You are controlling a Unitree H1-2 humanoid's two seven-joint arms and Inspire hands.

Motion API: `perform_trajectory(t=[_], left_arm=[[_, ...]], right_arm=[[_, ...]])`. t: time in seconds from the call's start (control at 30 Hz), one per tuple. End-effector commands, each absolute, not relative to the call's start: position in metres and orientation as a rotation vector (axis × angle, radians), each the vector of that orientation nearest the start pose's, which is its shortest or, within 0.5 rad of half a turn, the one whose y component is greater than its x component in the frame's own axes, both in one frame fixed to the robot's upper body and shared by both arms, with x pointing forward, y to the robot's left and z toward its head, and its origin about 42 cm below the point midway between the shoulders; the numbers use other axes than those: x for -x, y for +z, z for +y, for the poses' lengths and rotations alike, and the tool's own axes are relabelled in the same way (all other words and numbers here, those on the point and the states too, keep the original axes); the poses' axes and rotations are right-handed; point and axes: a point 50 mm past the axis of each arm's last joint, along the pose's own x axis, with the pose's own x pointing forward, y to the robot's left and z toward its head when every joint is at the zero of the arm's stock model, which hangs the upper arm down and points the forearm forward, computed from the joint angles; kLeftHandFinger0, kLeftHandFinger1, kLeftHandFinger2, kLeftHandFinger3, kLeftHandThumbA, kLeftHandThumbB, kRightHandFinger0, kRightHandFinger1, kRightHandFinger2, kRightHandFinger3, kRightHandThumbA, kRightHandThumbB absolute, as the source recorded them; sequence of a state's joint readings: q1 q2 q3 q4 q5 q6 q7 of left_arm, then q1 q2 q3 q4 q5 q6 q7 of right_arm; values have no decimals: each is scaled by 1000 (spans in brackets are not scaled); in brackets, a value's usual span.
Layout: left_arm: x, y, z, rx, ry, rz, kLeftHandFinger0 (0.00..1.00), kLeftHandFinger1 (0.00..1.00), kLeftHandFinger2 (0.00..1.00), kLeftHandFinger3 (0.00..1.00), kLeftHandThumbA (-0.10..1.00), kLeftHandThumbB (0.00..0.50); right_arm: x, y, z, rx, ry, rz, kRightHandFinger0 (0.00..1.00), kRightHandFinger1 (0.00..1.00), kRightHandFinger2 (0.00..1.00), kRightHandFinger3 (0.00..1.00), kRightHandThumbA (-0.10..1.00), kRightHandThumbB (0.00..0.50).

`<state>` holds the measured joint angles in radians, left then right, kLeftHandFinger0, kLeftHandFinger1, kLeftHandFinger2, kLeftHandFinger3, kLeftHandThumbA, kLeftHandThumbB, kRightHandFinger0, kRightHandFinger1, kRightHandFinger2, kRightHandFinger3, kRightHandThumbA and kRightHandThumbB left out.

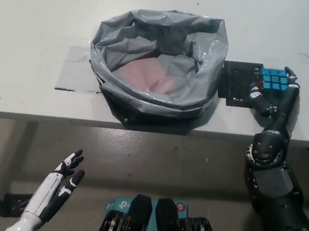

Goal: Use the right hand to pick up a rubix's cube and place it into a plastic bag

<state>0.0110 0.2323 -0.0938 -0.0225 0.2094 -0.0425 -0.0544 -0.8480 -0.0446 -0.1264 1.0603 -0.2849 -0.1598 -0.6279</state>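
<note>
In the head view, my black right hand (275, 96) is shut on the Rubik's cube (274, 80), whose blue-tiled face points up. The cube is held just right of the black square pad (237, 83) on the white table (43, 11), slightly above it. The grey plastic bag (158, 59) stands open to the left of the pad, its mouth wide and a reddish bottom showing inside. My white left hand (58, 185) rests open below the table edge at the lower left.
A grey tape patch (75, 69) lies on the table left of the bag. The table's front edge (41, 117) runs across the middle of the picture, with the grey floor below it.
</note>
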Motion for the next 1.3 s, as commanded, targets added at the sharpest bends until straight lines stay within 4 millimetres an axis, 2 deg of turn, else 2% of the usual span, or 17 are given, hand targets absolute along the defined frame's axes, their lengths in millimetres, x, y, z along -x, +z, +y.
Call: perform_trajectory(t=[0.0, 0.17, 0.37, 0.47, 0.5, 0.6, 0.7, 0.73, 0.8, 0.83, 0.87, 0.97, 1.0, 1.07, 1.2, 1.23, 1.27], left_arm=[[-277, 111, 260, -441, -166, -89, 1000, 1000, 1000, 1000, 1000, 78], [-279, 113, 259, -446, -165, -100, 1000, 1000, 1000, 1000, 1000, 61], [-281, 114, 259, -448, -165, -104, 1000, 1000, 1000, 1000, 1000, 61], [-281, 115, 260, -442, -162, -102, 1000, 1000, 1000, 1000, 1000, 71], [-281, 116, 260, -441, -160, -102, 1000, 1000, 1000, 1000, 1000, 71], [-284, 117, 261, -438, -159, -118, 1000, 1000, 1000, 1000, 1000, 59], [-283, 116, 261, -433, -158, -116, 1000, 1000, 1000, 1000, 1000, 68], [-283, 116, 261, -432, -159, -116, 1000, 1000, 1000, 1000, 1000, 74], [-283, 116, 261, -431, -160, -112, 1000, 1000, 1000, 1000, 1000, 88], [-283, 115, 261, -428, -161, -110, 1000, 1000, 1000, 1000, 1000, 96], [-282, 115, 261, -428, -162, -109, 1000, 1000, 1000, 1000, 1000, 97], [-281, 114, 261, -432, -165, -106, 1000, 1000, 1000, 1000, 1000, 76], [-281, 115, 261, -439, -165, -109, 1000, 1000, 1000, 1000, 1000, 77], [-282, 117, 260, -449, -165, -113, 1000, 1000, 1000, 1000, 1000, 77], [-284, 117, 260, -448, -163, -116, 1000, 1000, 1000, 1000, 1000, 84], [-284, 116, 260, -446, -164, -117, 1000, 1000, 1000, 1000, 1000, 89], [-284, 116, 259, -444, -166, -118, 1000, 1000, 1000, 1000, 1000, 84]], right_arm=[[-519, 179, -200, 240, -526, -106, 19, 211, 586, 596, -100, 222], [-518, 177, -205, 199, -530, -120, 0, 192, 587, 671, -100, 227], [-519, 180, -209, 127, -544, -136, 0, 174, 577, 681, -100, 223], [-522, 193, -210, 47, -538, -180, 0, 227, 683, 801, -100, 197], [-522, 197, -210, 38, -536, -190, 0, 227, 683, 801, -100, 197], [-526, 228, -211, -62, -510, -308, 0, 291, 764, 861, -100, 159], [-525, 269, -210, -242, -449, -401, 0, 303, 787, 891, -100, 98], [-524, 273, -210, -264, -439, -415, 36, 354, 829, 914, -100, 122], [-522, 288, -210, -321, -411, -456, 1, 343, 855, 922, -100, 81], [-516, 311, -207, -377, -374, -506, 0, 379, 905, 961, -100, 79], [-514, 315, -207, -388, -366, -515, 0, 401, 924, 981, -100, 78], [-500, 346, -201, -391, -339, -593, 0, 407, 918, 1000, -100, 88], [-492, 365, -196, -391, -314, -640, 0, 334, 878, 1000, -100, 82], [-478, 396, -186, -350, -275, -728, 0, 312, 865, 958, -100, 81], [-465, 420, -170, -261, -248, -785, 0, 269, 787, 888, -100, 99], [-461, 426, -162, -248, -231, -800, 0, 267, 769, 869, -100, 120], [-454, 433, -146, -208, -191, -822, 0, 240, 720, 835, -100, 114]])
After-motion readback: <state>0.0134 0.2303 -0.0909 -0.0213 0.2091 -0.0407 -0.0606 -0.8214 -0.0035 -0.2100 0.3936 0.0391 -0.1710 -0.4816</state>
